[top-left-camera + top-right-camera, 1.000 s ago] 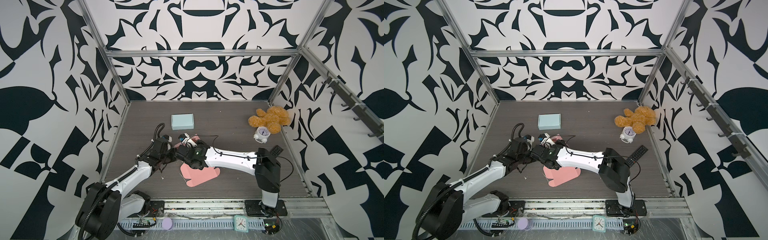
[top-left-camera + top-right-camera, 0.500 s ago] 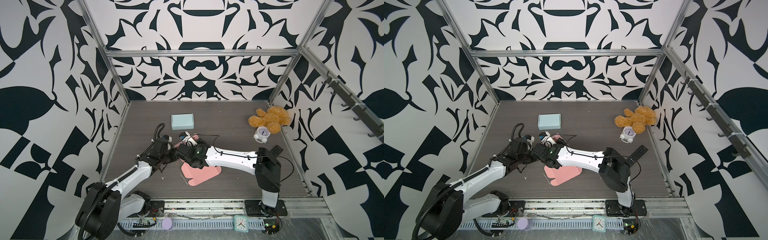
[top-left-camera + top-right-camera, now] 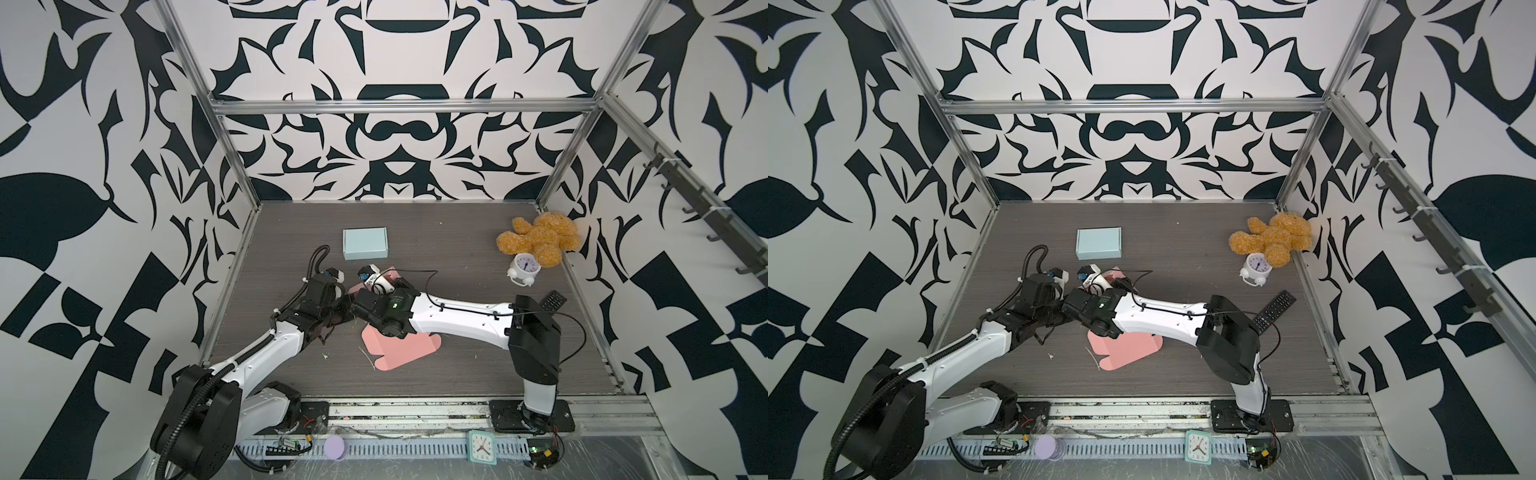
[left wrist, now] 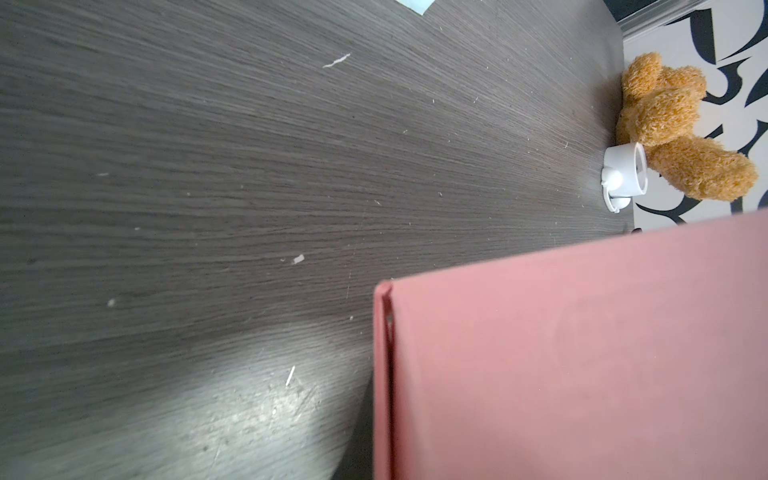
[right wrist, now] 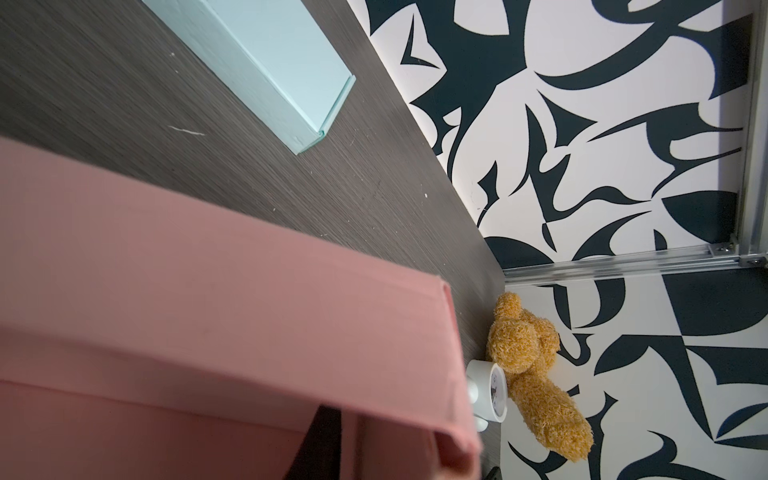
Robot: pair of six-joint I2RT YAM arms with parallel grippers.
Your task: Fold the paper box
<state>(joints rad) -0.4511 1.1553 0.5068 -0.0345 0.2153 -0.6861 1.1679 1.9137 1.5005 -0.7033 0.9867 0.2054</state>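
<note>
The pink paper box lies partly folded at the front middle of the table, its flat flaps spread toward the front. Both grippers meet at its left end, under the wrists. My left gripper is shut on a raised wall of the box. That wall fills the near side of the left wrist view as a pink panel, and the fingers are hidden. My right gripper reaches across from the right. A folded pink wall covers its jaws, so their state does not show.
A light blue closed box sits behind the grippers. At the back right are a teddy bear and a white alarm clock, with a black remote near the right arm. Small paper scraps lie by the box.
The flat front part of the box has swung slightly to the right. Both arms stay almost where they were at its left end.
</note>
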